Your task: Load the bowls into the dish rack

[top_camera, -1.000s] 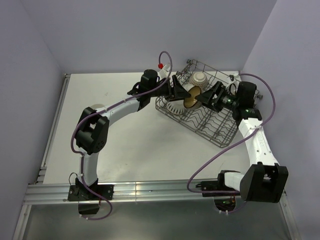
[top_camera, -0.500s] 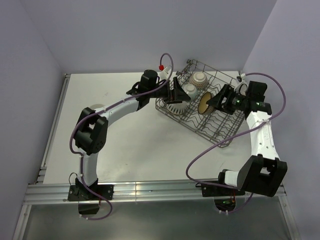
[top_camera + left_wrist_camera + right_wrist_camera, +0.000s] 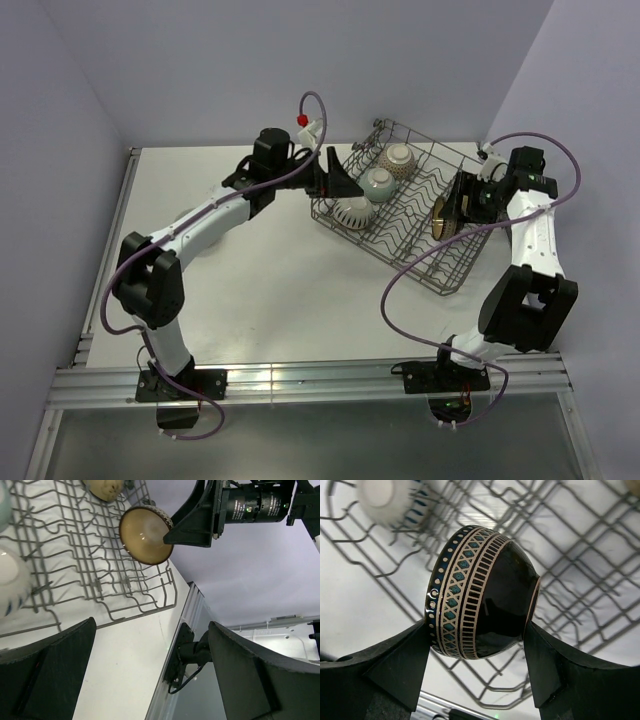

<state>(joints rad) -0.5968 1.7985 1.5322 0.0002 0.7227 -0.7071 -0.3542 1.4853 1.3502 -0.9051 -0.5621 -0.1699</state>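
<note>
My right gripper (image 3: 455, 205) is shut on the brown bowl with a tan inside (image 3: 441, 217) and holds it on edge over the right end of the grey wire dish rack (image 3: 400, 225). In the right wrist view the bowl's dark patterned outside (image 3: 480, 592) sits between my fingers, above the rack tines (image 3: 580, 540). The left wrist view shows its tan inside (image 3: 145, 535). My left gripper (image 3: 340, 180) is open and empty at the rack's left edge. Three bowls sit in the rack: a cream one (image 3: 398, 156), a pale teal one (image 3: 379, 183) and a white patterned one (image 3: 350, 211).
The rack lies diagonally at the back right of the white table (image 3: 250, 270), close to the right wall. An aluminium rail (image 3: 300, 380) runs along the near edge. The table edge and right arm base show in the left wrist view (image 3: 195, 650).
My right gripper has carried the brown bowl from the middle of the rack to its right end. My left gripper has let go of it and drawn back to the left.
</note>
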